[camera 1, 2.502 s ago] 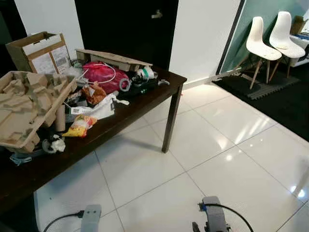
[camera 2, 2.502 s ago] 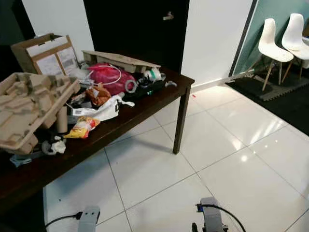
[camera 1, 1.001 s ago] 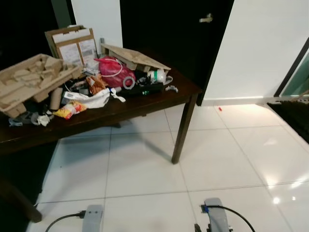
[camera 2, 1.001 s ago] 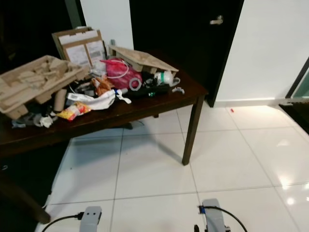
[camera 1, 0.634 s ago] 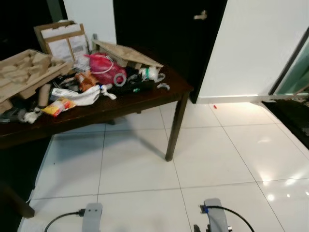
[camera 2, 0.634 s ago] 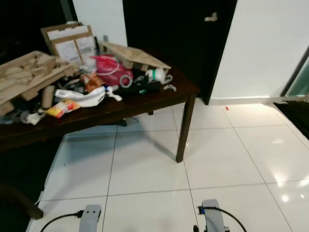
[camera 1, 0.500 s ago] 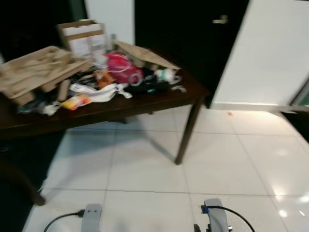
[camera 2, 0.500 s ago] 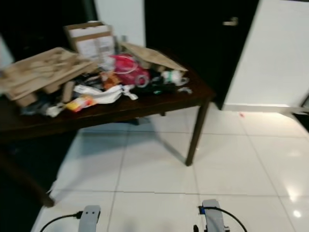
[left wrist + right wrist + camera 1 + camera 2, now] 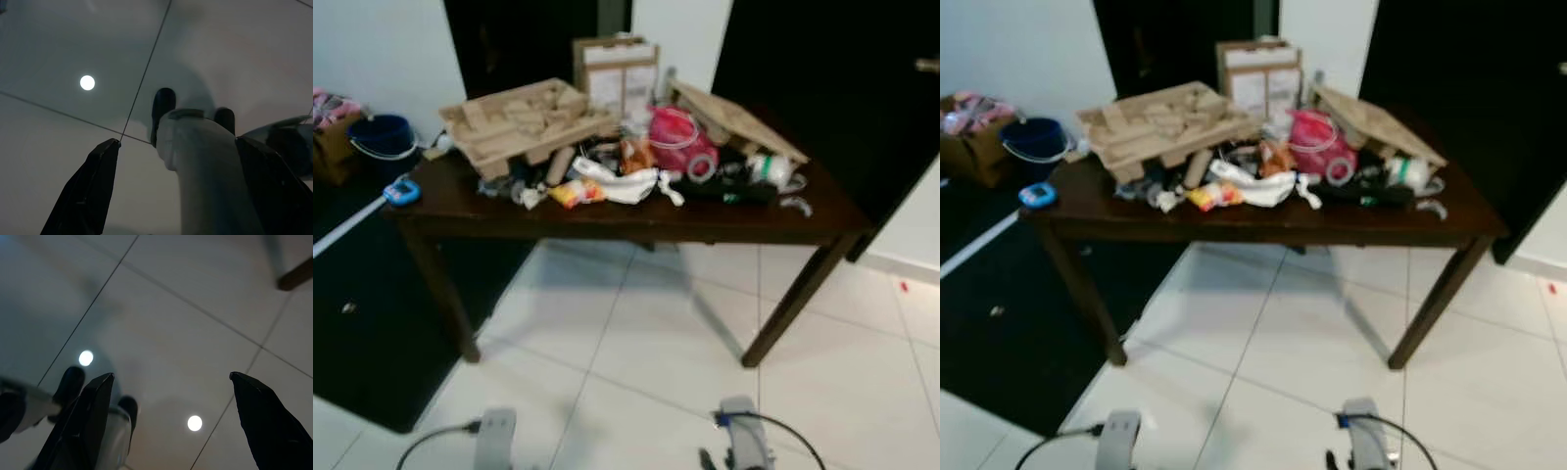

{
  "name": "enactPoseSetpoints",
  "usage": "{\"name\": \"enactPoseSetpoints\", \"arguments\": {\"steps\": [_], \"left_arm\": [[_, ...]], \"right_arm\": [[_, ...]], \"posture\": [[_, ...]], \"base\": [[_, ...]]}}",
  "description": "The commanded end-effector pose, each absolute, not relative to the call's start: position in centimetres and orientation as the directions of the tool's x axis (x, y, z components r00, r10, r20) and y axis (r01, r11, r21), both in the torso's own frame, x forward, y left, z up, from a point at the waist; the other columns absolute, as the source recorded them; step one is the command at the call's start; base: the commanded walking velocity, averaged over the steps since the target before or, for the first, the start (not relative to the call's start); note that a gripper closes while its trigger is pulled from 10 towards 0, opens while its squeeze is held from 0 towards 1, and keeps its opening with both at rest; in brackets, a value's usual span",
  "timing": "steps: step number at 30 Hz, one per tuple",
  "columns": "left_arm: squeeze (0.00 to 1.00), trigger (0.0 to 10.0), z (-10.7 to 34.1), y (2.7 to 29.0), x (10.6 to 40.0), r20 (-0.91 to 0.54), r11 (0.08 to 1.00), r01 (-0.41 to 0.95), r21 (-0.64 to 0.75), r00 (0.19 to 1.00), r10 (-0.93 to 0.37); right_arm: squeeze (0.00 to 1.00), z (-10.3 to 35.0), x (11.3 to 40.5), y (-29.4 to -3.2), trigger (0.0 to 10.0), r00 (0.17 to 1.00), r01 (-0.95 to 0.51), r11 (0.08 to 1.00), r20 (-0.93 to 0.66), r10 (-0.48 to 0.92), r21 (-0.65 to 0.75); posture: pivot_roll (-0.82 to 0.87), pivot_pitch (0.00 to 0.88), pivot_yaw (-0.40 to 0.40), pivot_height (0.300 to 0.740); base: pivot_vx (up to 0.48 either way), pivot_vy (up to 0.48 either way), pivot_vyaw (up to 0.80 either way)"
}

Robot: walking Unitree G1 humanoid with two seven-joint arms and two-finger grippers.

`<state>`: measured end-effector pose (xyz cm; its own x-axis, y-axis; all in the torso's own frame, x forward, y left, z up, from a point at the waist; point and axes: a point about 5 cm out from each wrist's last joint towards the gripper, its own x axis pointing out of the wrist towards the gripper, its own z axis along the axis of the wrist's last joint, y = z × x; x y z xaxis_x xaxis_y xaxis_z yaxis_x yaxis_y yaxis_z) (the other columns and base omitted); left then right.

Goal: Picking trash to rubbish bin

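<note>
The trash (image 9: 626, 181) lies heaped along the middle and far edge of the dark surface (image 9: 607, 217), with a box (image 9: 615, 73) bearing unreadable white labels at the far edge and a blue bucket (image 9: 384, 137) on the floor past its left end. Both arms hang low over the tiles, left claw (image 9: 173, 193) and right claw (image 9: 171, 426) each spread wide and holding nothing.

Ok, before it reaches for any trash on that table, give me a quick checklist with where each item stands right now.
1. Left hand open, nothing held: ok.
2. Right hand open, nothing held: ok.
3. Trash in sight: ok, a yellow snack wrapper and a white bag lie on the table.
4. Within reach: not ok, white floor tiles separate the robot from the table.
5. Rubbish bin located: cannot tell, a blue bucket stands past the table's left end.
</note>
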<state>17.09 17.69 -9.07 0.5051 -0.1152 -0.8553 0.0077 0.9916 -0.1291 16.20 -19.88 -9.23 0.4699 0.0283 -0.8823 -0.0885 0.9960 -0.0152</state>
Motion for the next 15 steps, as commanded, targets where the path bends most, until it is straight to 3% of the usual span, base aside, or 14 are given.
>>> {"name": "enactPoseSetpoints", "arguments": {"steps": [1, 10, 15], "left_arm": [[0.0, 10.0, -9.4, 17.46, 16.42, -0.868, 0.991, 0.005, -0.133, 0.483, -0.119], [0.0, 10.0, -9.41, 17.45, 16.38, -0.866, 0.991, 0.0, -0.136, 0.486, -0.119], [0.0, 10.0, -9.35, 17.51, 16.49, -0.862, 0.99, 0.002, -0.138, 0.493, -0.121]], "right_arm": [[0.0, -9.43, 15.61, -20.14, 10.0, 0.456, -0.081, 0.997, -0.89, 0.021, -0.018], [0.0, -9.45, 15.51, -20.33, 10.0, 0.457, -0.062, 0.998, -0.89, 0.0, -0.031], [0.0, -9.44, 15.55, -20.39, 10.0, 0.456, -0.059, 0.997, -0.89, -0.011, -0.043]], "posture": [[-0.02, 0.033, -0.027, 0.74], [-0.02, 0.036, -0.027, 0.74], [-0.02, 0.037, -0.026, 0.74]], "base": [[0.0, 0.0, 0.79], [0.0, 0.0, 0.8], [0.0, 0.0, 0.09]]}}
